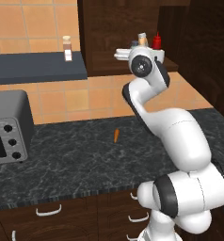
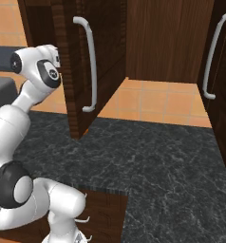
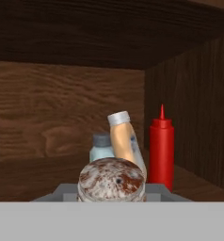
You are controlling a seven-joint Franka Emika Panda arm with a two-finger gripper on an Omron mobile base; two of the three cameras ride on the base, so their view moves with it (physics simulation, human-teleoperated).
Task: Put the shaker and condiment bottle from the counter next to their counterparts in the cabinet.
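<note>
Shaker (image 3: 111, 180) sits right at the gripper, cap toward the hand camera, inside the cabinet (image 3: 62, 117); whether the gripper clamps it, cannot tell. Just beyond: pale shaker (image 3: 100, 147), tilted tan bottle (image 3: 124, 139), red condiment bottle (image 3: 161, 148) upright at right.

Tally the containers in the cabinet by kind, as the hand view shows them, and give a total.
Shakers: 2, a pale blue-grey shaker at the back and a shaker with a mottled silver cap in front, at the gripper.
Bottles: 2, a tan bottle that leans, and a red condiment bottle standing upright.
Total: 4.
</note>
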